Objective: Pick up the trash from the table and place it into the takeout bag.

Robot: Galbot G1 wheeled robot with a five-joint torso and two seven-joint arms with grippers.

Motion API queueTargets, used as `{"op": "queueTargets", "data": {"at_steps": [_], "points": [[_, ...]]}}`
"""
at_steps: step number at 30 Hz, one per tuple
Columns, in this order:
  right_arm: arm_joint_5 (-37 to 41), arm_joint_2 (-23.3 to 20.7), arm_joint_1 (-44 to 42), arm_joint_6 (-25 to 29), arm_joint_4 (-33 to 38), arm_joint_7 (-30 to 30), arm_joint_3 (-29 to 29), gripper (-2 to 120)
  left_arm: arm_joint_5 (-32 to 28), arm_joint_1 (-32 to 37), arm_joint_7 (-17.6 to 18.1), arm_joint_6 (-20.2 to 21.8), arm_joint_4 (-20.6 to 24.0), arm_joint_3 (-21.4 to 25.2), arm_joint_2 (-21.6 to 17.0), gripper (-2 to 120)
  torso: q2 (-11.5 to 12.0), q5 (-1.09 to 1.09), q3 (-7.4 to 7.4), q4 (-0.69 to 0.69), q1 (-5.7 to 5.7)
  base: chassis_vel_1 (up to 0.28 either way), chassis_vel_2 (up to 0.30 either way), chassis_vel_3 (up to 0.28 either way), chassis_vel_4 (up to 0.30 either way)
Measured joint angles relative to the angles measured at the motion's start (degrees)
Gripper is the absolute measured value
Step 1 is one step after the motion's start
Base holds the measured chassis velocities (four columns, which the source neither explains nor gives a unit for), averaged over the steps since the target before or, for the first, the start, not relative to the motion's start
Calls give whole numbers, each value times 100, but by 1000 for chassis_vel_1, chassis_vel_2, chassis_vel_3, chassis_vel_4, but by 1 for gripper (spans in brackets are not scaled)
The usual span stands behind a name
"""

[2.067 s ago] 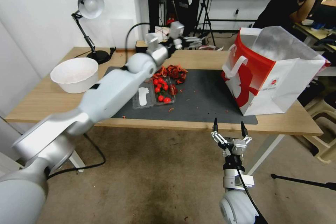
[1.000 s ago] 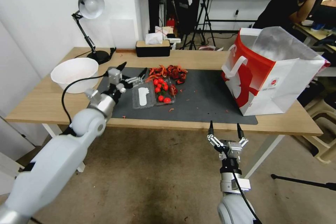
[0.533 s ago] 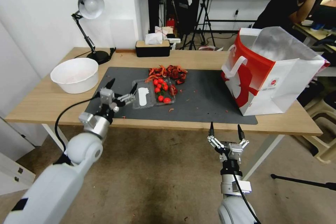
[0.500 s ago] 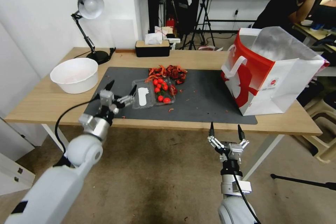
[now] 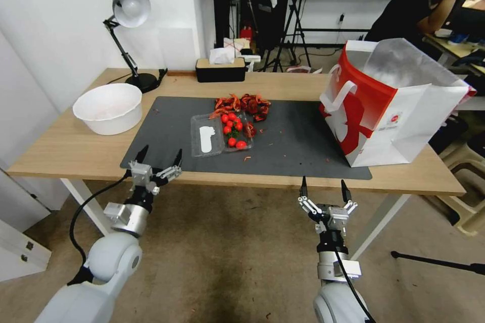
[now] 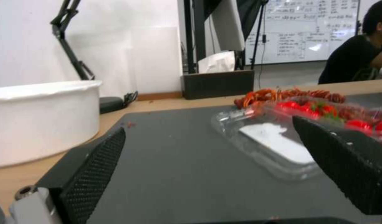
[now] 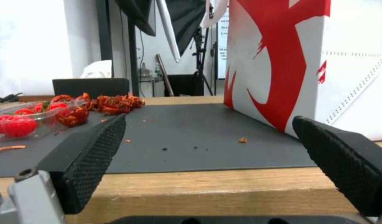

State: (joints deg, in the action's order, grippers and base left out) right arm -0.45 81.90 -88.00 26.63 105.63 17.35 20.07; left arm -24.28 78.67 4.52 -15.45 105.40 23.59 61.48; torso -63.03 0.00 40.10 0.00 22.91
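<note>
On the dark mat (image 5: 298,146) of the light-wood table (image 5: 55,149) lies trash: a clear plastic box of red tomatoes (image 5: 222,134) (image 6: 282,146) and a heap of red shells (image 5: 243,103) (image 7: 114,104). A round white bowl (image 5: 107,107) (image 6: 37,118) stands at the table's left. The red and white takeout bag (image 5: 389,106) (image 7: 290,62) stands upright and agape at the right. My left gripper (image 5: 158,157) (image 6: 207,127) is open and empty at the table's front edge, short of the box. Below the front edge my right gripper (image 5: 322,188) (image 7: 209,121) hangs open and empty, facing the bag.
A black desk lamp (image 5: 127,20) stands at the back left and a dark tissue box (image 5: 221,69) at the back middle. Small red crumbs (image 5: 247,158) dot the mat. Beyond the table are tripods and a seated person.
My left arm has drawn back from high over the far side of the table, past the plastic box, down to the front edge. The right gripper has barely moved.
</note>
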Motion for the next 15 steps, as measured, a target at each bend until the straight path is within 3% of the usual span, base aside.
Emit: {"op": "queueTargets", "data": {"at_steps": [15], "points": [[3, 42, 26, -13, -23, 4, -5, 100, 92, 404, 19, -568, -337, 242, 98, 100, 0, 0, 1, 0, 1, 0, 0, 0, 0]]}}
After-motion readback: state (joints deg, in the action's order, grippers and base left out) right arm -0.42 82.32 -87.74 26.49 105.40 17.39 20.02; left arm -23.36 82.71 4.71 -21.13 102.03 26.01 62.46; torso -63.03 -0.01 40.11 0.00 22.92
